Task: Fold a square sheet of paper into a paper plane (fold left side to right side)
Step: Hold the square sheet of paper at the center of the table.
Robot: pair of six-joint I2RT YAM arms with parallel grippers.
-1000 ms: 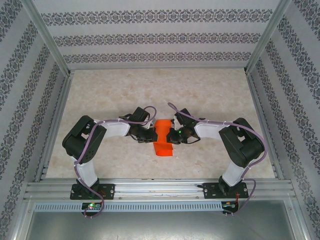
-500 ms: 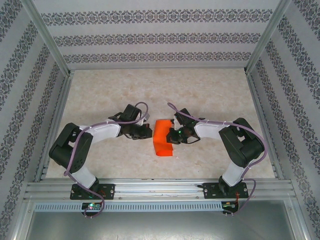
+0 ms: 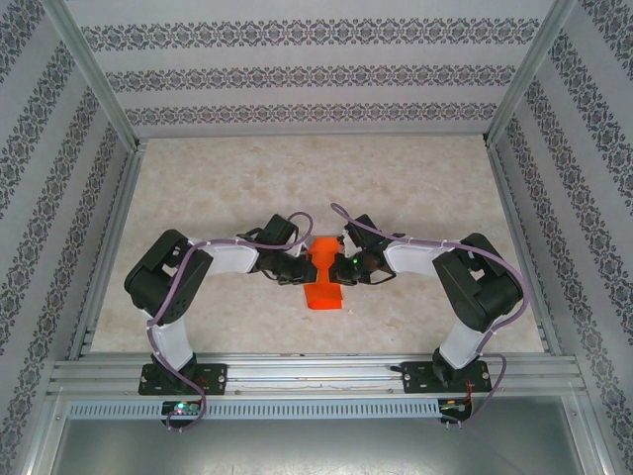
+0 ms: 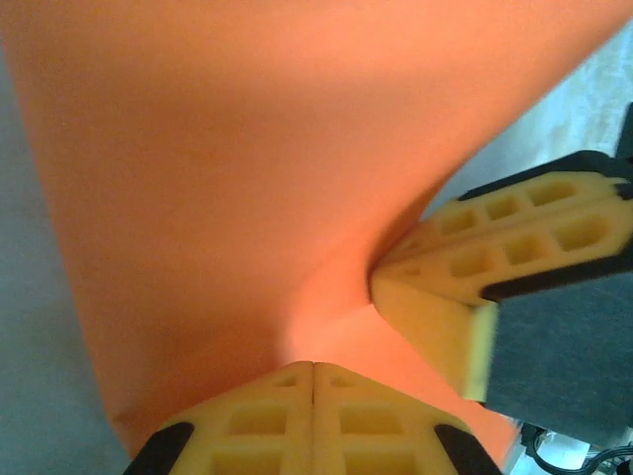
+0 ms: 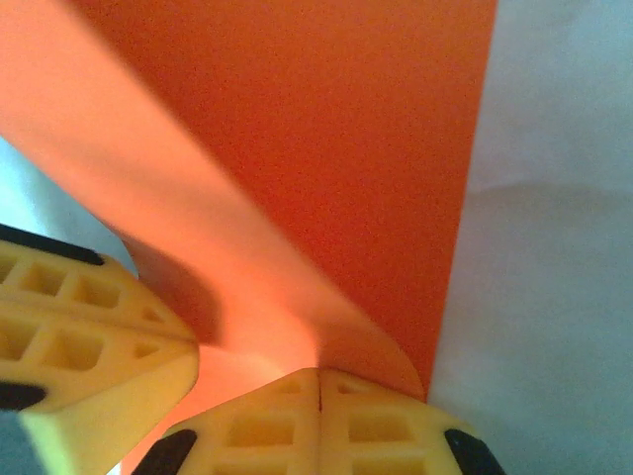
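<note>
One square sheet of paper, orange-red, mid-table between two grippers, narrowed where they meet it. Pinched at its left side by the left gripper, yellow fingers pressed together. Pinched likewise at its right side by the right gripper, pads closed onto the paper.

Mid-table is crowded: left gripper and right gripper face each other, both pinched on the paper between them, no gap there. Table is open beyond and beside the arms. Walls box in three sides.
</note>
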